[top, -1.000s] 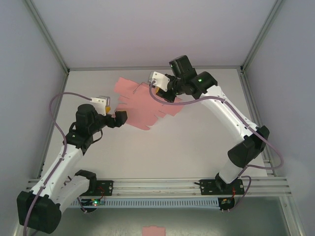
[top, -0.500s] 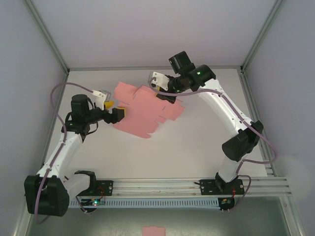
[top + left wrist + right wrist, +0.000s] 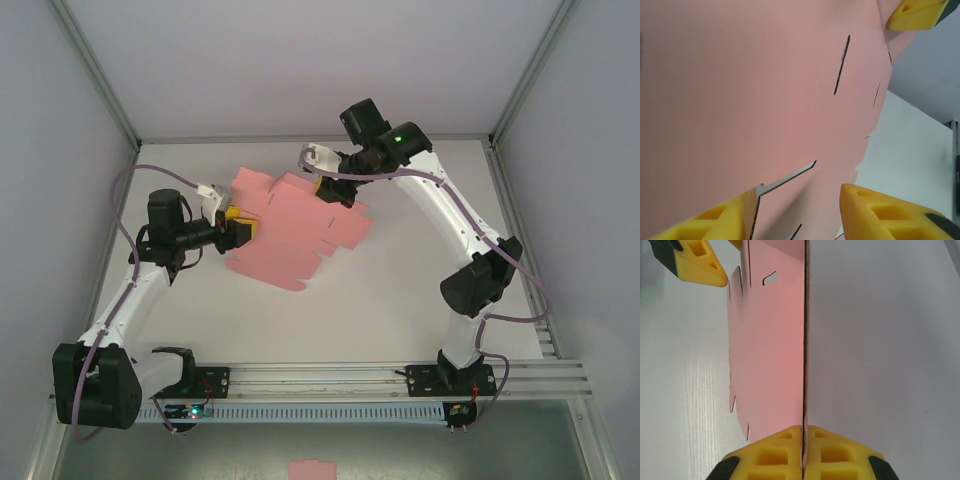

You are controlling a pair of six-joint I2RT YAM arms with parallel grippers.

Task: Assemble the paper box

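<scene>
Bright, even, diffuse light from overhead. The top view was sharp, with no glare on the white surface. Only a faint soft shadow lay under the pink paper box. In the left wrist view the card was very close and soft, and the left fingers at the frame edge were slightly blurred. The right wrist view was crisp, with surface grain visible and a thin dark shadow line along the card edge.

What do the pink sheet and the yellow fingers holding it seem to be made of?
The paper box: thin pink card, matte, it seems; seen edge-on from the right wrist it is a hairline, with clean cut slits. The right gripper's fingers: probably yellow plastic, matte, with hollow cells moulded or printed in.
</scene>
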